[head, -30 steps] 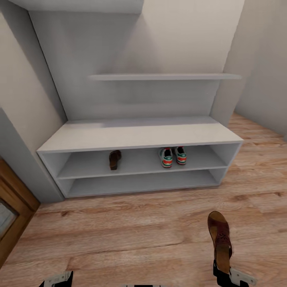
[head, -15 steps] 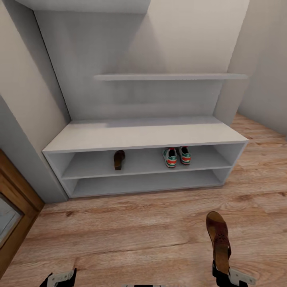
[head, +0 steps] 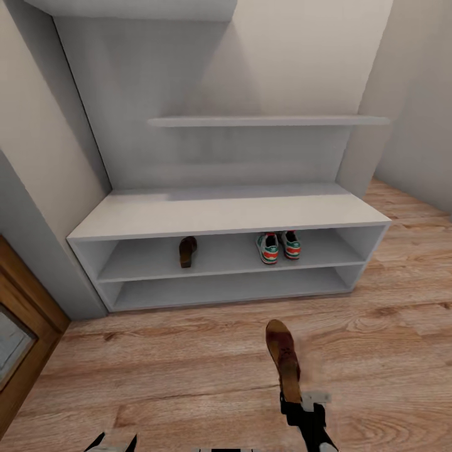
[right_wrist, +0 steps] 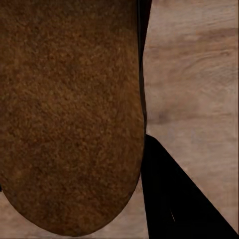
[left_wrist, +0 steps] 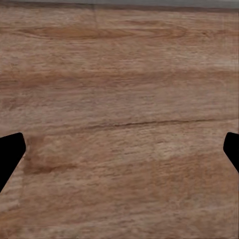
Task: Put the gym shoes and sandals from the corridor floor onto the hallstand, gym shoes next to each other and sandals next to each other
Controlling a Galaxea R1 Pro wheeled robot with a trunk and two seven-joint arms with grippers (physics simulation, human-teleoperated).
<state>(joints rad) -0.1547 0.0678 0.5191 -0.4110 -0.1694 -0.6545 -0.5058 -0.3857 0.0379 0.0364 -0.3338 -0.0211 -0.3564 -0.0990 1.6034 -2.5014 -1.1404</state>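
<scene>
**Task status: three of four shoes stowed, last sandal in transit**

**Stowed items.** The two gym shoes (head: pixel 279 246) are seen side by side on the upper open shelf of the rack (head: pixel 229 213), toward its right half, touching or nearly so. One sandal (head: pixel 187 251) is seen on the same shelf, left of centre and well apart from the gym shoes. The lower shelf and the worktop above carry nothing that can be made out.

**Item in hand.** The second sandal (head: pixel 282 358) is held by the right claw (head: pixel 300 403) at the heel end, toe pointed toward the rack, above the floor (head: pixel 188 376). In the right wrist view the sandal's brown sole (right_wrist: pixel 69 114) is seen close against the camera, with a dark finger (right_wrist: pixel 174 199) beside it. The claw is judged to be closed on the sandal.

**Left arm.** The left claw (left_wrist: pixel 119 154) is spread wide, with nothing between its fingertips (left_wrist: pixel 10 154); plank flooring lies beneath it.

**Remaining work.** The gym-shoe pairing is judged complete. The held sandal is yet to be set on the rack. For the pairing requirement to be met, it is to be placed just beside the sandal already on the shelf, not beside the gym shoes. No shoe is seen lying on the floor.
</scene>
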